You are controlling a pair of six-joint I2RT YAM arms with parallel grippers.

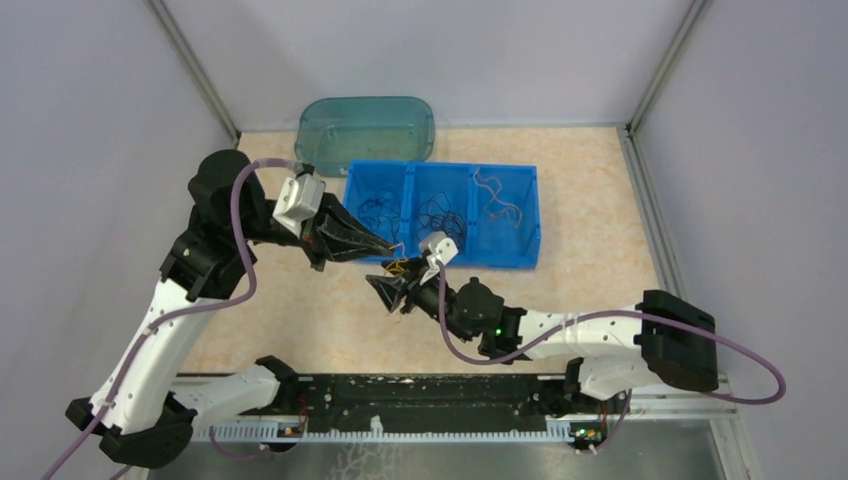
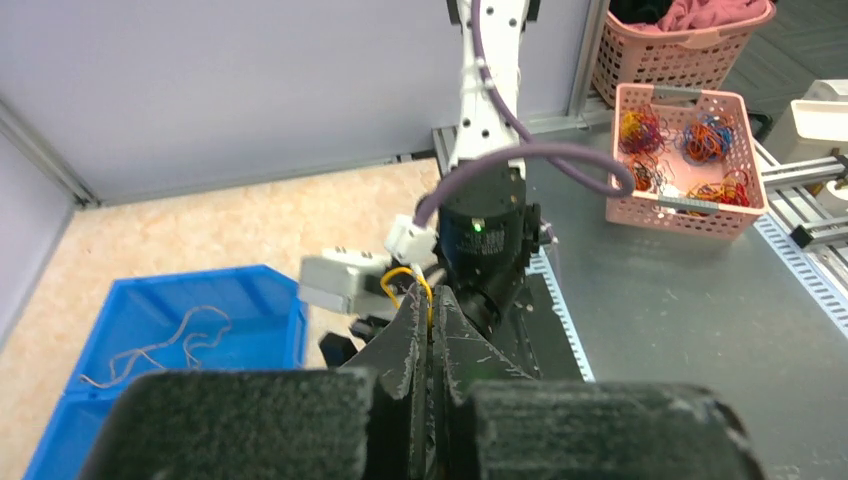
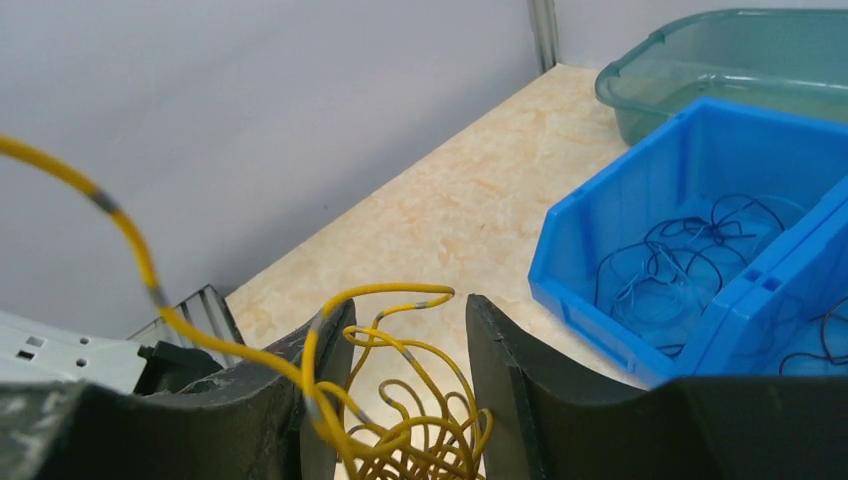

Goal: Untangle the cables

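Yellow cables (image 3: 410, 440) were one clump just before the bin (image 1: 500, 258); my left tool (image 2: 431, 320) was closed on one strand, my right tool (image 3: 408, 310) half open around it, grip unclear. Other cables (image 1: 445, 210) lay sorted inside.

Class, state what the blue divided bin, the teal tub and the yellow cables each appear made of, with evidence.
The blue divided bin: opaque moulded plastic, slight sheen, uniform colour. The teal tub: translucent plastic, with see-through walls. The yellow cables: probably plastic-insulated wire, glossy, holding springy loops; core unseen.
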